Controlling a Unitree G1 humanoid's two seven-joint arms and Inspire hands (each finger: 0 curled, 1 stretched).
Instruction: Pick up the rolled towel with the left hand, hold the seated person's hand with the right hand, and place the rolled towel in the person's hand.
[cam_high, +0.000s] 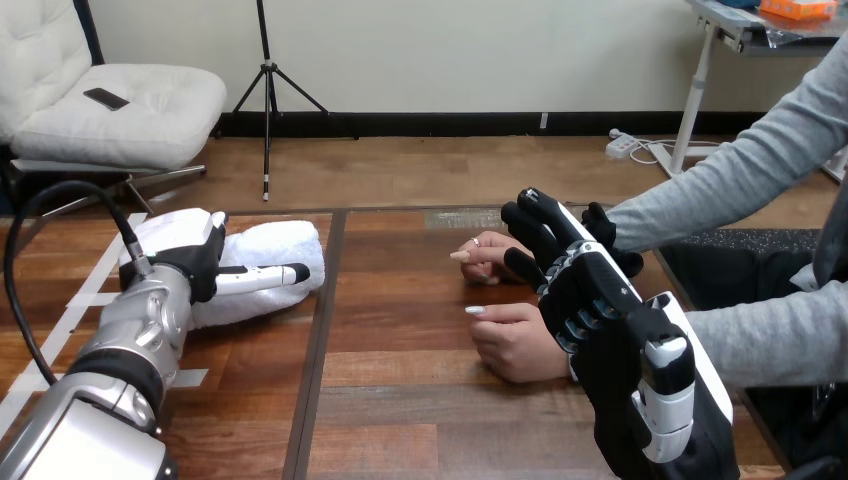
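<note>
The rolled white towel (275, 248) lies on the wooden table (400, 400) at the left. My left hand (190, 262) rests on its left end and near side. My right hand (585, 290) is at the right, open, its nearly straight fingers (535, 225) reaching over the wrist of the person's farther hand (485, 255). That hand rests on the table and pokes out to the left from behind my fingers. I cannot see my fingers curled round it. The person's nearer hand (515, 342) lies loosely fisted on the table, just left of my right palm.
The person's grey-sleeved arms (740, 170) come in from the right edge. A dark seam (318, 350) runs down the table between the towel and the hands. White tape strips (70, 300) mark the table's left part.
</note>
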